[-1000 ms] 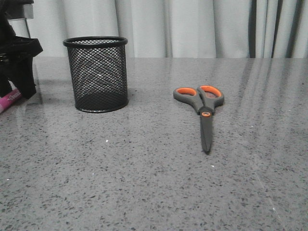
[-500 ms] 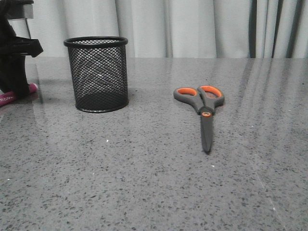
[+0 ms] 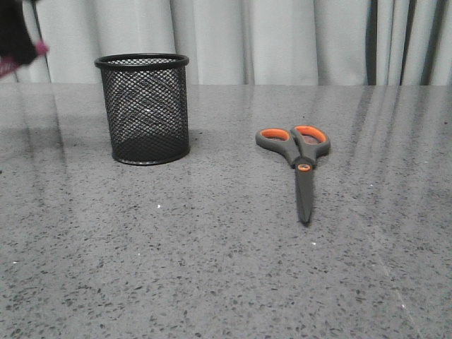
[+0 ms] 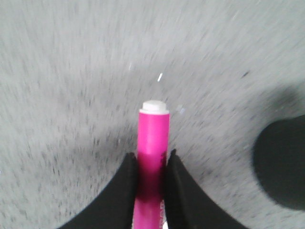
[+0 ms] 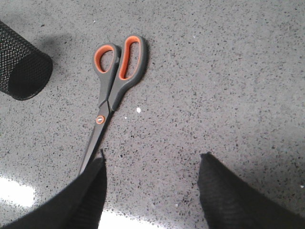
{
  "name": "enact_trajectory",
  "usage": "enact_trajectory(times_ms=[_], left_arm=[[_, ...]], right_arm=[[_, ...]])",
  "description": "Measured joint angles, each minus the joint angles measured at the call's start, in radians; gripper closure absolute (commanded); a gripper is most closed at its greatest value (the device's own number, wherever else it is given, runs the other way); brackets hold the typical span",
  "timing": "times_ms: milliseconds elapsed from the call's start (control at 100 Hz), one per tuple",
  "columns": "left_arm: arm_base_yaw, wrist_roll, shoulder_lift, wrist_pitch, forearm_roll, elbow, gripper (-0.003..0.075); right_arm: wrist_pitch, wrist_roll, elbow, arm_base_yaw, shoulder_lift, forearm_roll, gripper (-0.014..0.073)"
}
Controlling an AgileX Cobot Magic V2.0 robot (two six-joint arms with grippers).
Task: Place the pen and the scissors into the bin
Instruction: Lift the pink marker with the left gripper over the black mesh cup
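Pale curtains hang behind a big grey speckled table. On the table stands the bin, a black cup made of wire mesh. It stands upright, and through the mesh no pen or scissors show inside it.

Well apart from the bin, off to its right, lie the scissors. They lie flat on the table with the blades shut. The orange loops point away toward the curtains and the tip points toward the camera. Nothing is touching them.

Next comes the right gripper. It hangs above the table near the tip of the scissors. Its two dark fingers are spread wide with nothing between them.

The left gripper is squeezing the pen. The pink pen sits tight between the two black fingers, with its white end sticking out past them. In the front view, a bit of pink shows high in the top left corner, up off the table and to the left of the bin.

So the job looks like it is only begun. The pen is picked up but not in the bin yet. It needs to go over the rim and be let go. The scissors have not been picked up at all.
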Motion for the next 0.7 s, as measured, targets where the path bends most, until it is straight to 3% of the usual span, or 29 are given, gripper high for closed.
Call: enact_trajectory(times_ms=[290,490,700], left_arm=[[-0.163,0.159,-0.137,-0.258,-0.205,0.045,0.0742],[-0.298,0.21,-0.13,-0.443,-0.23,0.092,0.0742],[-0.36,0.216,-0.09,-0.59,-0.235,0.145,0.0742]], right_arm=[[0.0,0.0,0.0,0.0,0.0,0.0,0.0211],[0.0,-0.001,0.0,0.0,0.0,0.0,0.0211],[0.0,-0.001,0.0,0.0,0.0,0.0,0.0211]])
